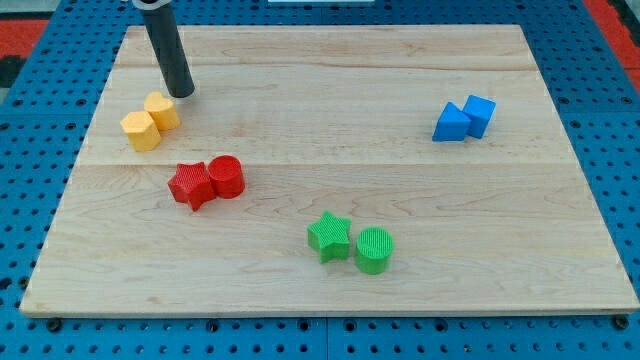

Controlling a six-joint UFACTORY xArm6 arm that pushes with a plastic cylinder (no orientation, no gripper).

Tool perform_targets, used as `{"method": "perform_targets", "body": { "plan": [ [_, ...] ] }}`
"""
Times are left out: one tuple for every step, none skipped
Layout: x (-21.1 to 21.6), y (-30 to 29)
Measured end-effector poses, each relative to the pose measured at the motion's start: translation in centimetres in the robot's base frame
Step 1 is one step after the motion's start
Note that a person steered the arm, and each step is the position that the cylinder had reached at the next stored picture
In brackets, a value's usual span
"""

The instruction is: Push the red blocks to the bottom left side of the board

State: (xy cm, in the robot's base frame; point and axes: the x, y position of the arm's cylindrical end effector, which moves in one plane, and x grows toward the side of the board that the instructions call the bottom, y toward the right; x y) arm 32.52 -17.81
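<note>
Board (330,60): a pale wooden top on a blue pegboard; every block lies on it.
Tip (183,94): the lower end of the dark rod, resting on the wood near the top left corner, just above and to the right of the yellow pair, close but apparently not touching.
Jaws: there are none; the arm ends in a plain rod that holds nothing and can only push.
Red star (191,185): left of the board's centre, about halfway between the top and bottom edges.
Red cylinder (226,177): touching the star on its right side, so the two sit as one cluster.
Yellow blocks (150,120): two pieces side by side near the left edge, between the tip and the red pair; one is a hexagon, the other a heart.
Green star (329,236): near the bottom edge, around the middle.
Green cylinder (374,250): just beside the green star, on its right.
Blue blocks (464,119): two pieces touching, near the right edge, well apart from everything else.
Done: judging by position, nothing yet; both red blocks are well apart from the bottom left corner.
Left: the tip seems to need to get above and right of the red pair, then drive both down and left.
Risk: the pair could split under an off-centre push.
</note>
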Motion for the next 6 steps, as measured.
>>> {"method": "perform_targets", "body": {
  "plan": [
    [4.3, 1.2],
    [7.8, 5.5],
    [7.9, 11.3],
    [11.9, 12.7],
    [14.0, 10.7],
    [14.0, 6.3]
  ]
}}
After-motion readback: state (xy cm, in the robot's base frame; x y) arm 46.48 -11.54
